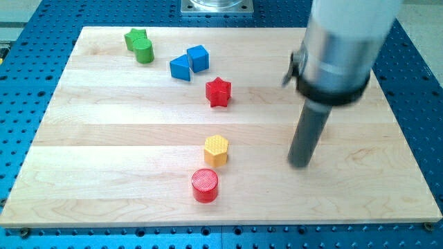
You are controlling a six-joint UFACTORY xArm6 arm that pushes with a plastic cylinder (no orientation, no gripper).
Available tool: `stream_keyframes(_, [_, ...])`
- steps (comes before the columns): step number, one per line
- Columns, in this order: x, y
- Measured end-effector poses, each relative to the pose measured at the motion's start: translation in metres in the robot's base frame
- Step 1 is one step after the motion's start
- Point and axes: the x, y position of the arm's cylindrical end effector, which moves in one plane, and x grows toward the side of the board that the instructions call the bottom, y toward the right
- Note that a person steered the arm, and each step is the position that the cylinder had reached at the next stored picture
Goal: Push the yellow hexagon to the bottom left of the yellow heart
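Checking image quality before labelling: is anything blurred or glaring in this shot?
Camera view: the arm's pale upper housing is blurred; my tip, right of the yellow hexagon, is fairly sharp; blocks like the red cylinder are crisp with soft shadows; no strong glare on the board.

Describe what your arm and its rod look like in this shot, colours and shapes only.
A wide pale grey, blurred cylinder enters from the view's top. A black collar rings its lower end, with a small dark tab on the view's left. Below it hangs a straight dark grey rod ending at my tip. No cables or markings show.
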Motion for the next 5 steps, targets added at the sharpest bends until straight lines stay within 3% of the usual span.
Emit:
stream_keyframes(4, [-0.041, -0.211])
stream_keyframes(5, [-0.072, -0.147])
